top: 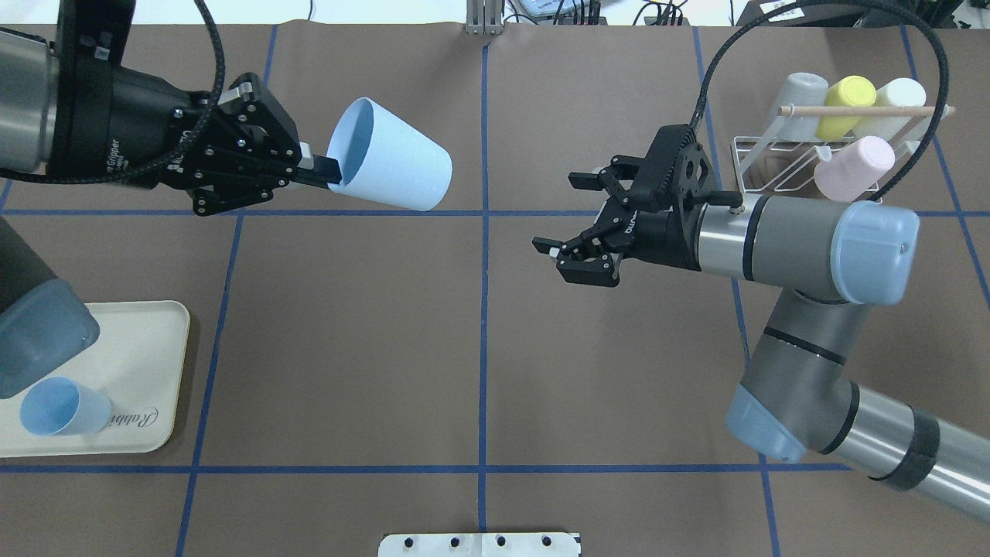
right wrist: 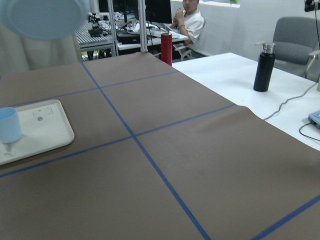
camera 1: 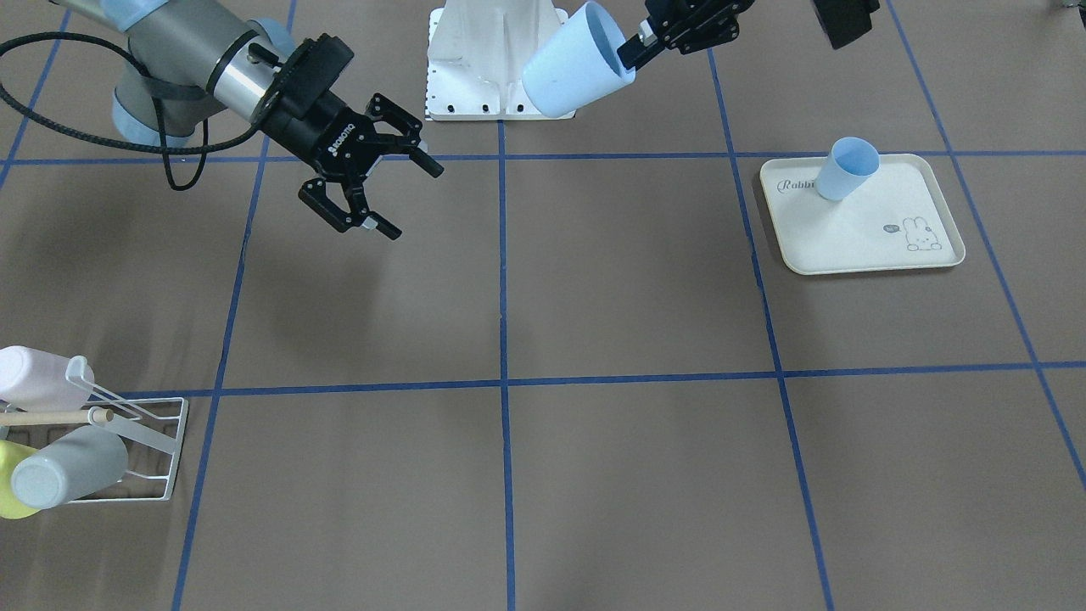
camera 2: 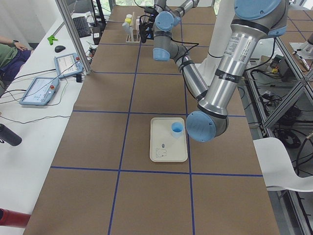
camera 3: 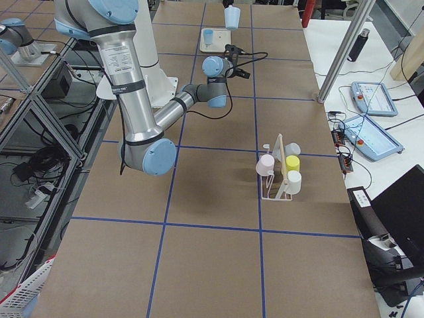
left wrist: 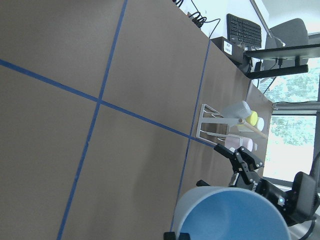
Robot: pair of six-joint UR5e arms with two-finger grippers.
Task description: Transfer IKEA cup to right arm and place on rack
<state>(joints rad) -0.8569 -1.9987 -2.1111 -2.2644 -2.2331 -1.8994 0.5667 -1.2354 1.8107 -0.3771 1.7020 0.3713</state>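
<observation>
The overhead view looks forward and down from above the robot. The front-facing view looks steeply down from the opposite side. Both share the tabletop (top: 348, 325), the rack (top: 773, 162) and the rabbit-print tray (top: 147, 348), mirrored. Two end views look along the tabletop from farther off. The left wrist camera looks past the near light blue cup (left wrist: 235, 215) toward the rack. The right wrist camera looks low across the tabletop toward the tray.

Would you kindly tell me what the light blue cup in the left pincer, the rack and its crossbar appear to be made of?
The light blue cup: probably matte plastic, judging by its even opaque colour and thin rim. The rack: seemingly thin metal wire with a white coating, given its slim bent rods. The crossbar: apparently bare wood, a pale tan round dowel.
</observation>
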